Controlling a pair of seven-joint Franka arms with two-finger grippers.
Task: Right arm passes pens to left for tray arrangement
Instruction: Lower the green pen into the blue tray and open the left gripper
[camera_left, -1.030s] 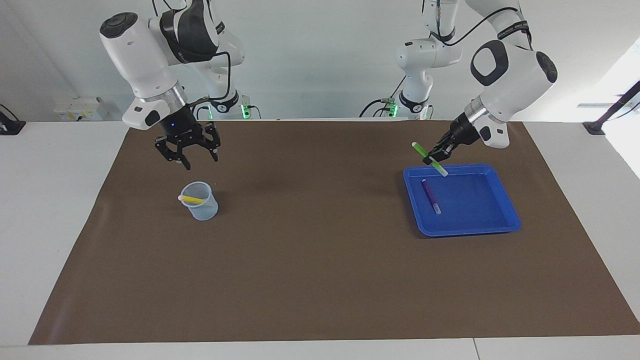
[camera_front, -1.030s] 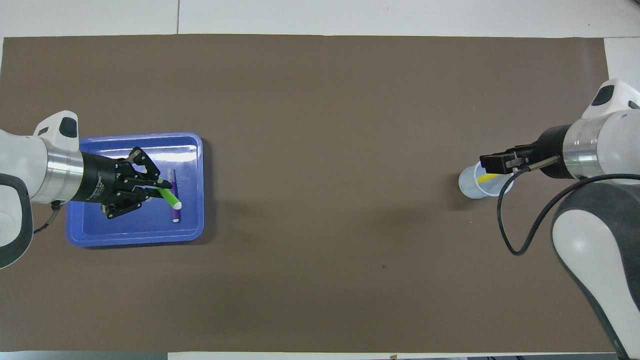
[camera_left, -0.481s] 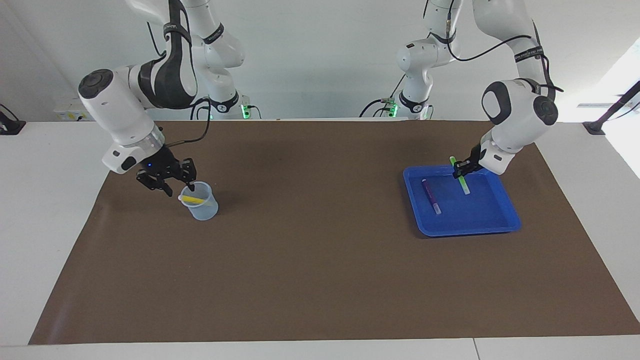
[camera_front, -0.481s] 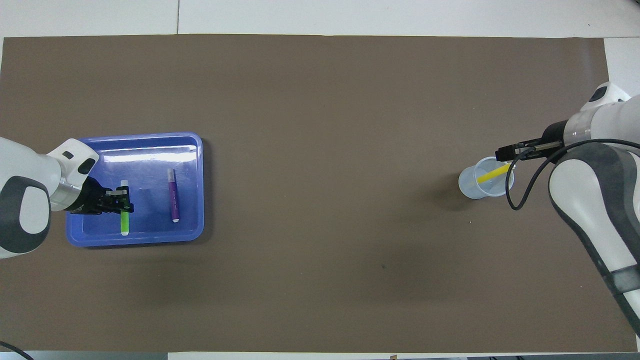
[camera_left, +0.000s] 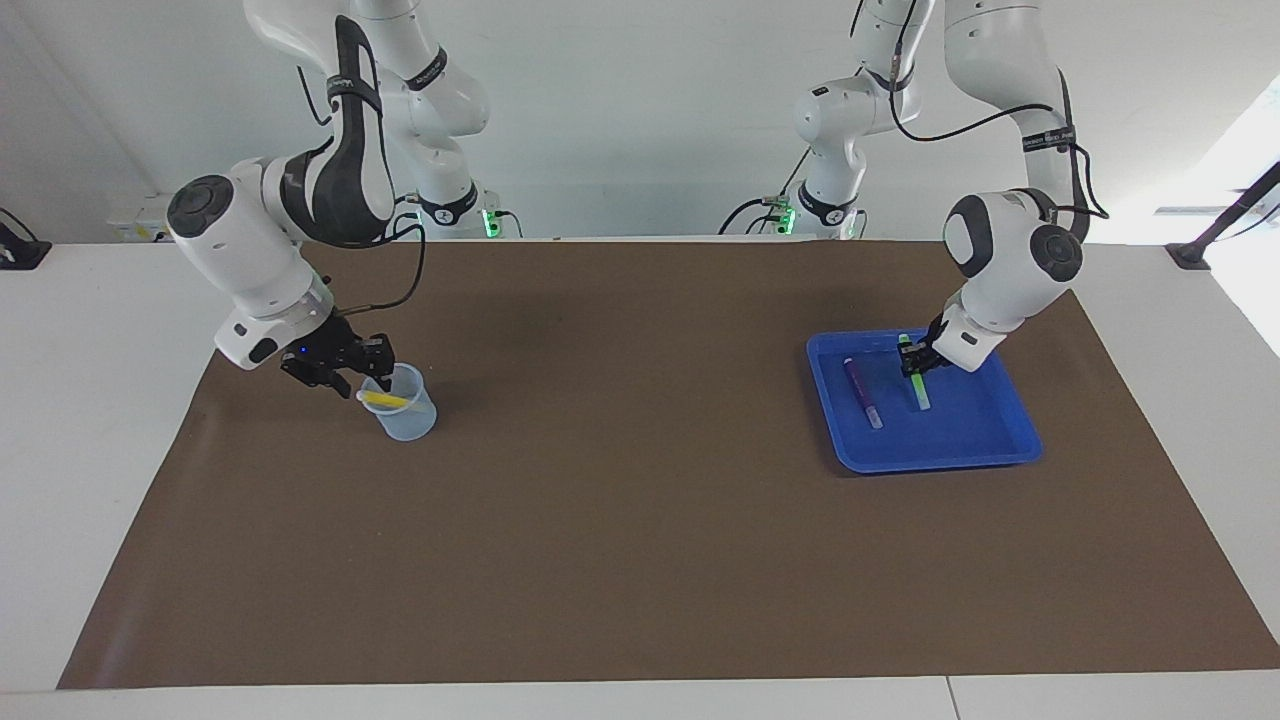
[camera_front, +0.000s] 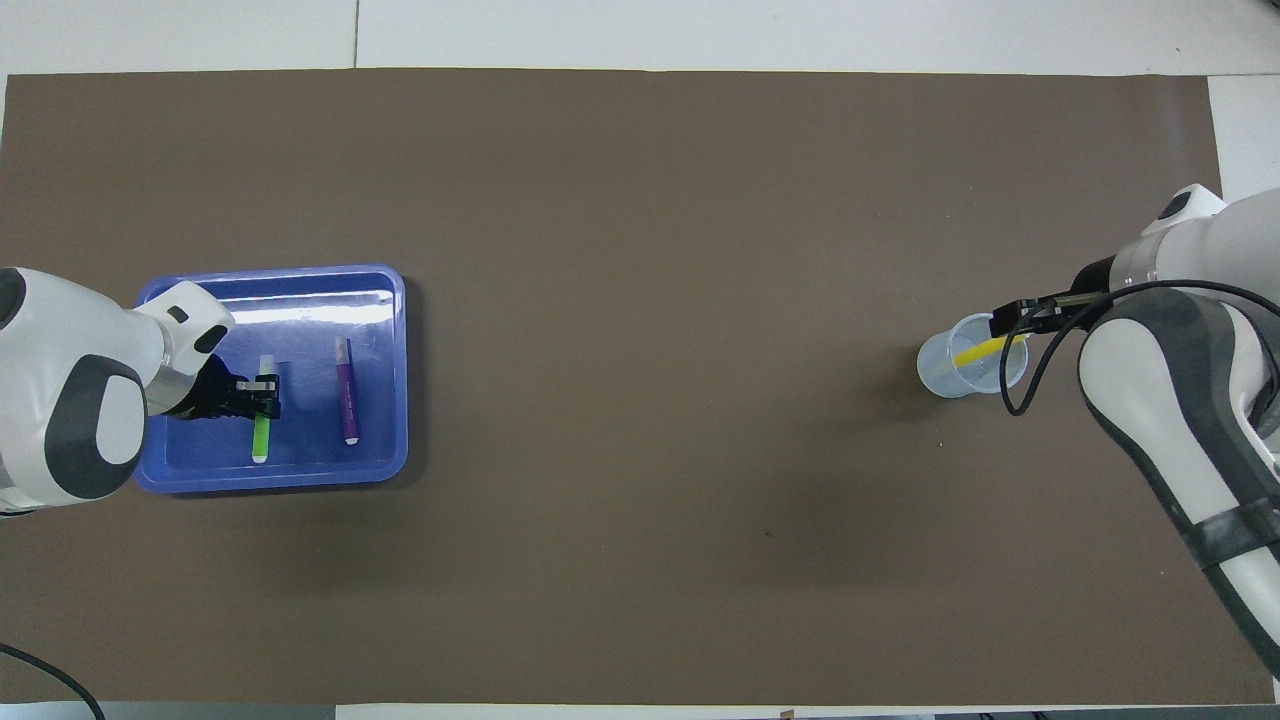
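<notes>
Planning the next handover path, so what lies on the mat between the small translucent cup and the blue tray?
Nothing: both views show bare brown mat between the translucent bluish plastic cup and the shallow blue plastic tray.

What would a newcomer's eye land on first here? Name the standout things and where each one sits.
The bright blue tray toward the left arm's end of the table stands out first: a purple pen lies in it, and the left gripper is shut on a green pen beside it, low in the tray. Toward the right arm's end, the right gripper is at the rim of a translucent cup with a yellow pen in it.
</notes>
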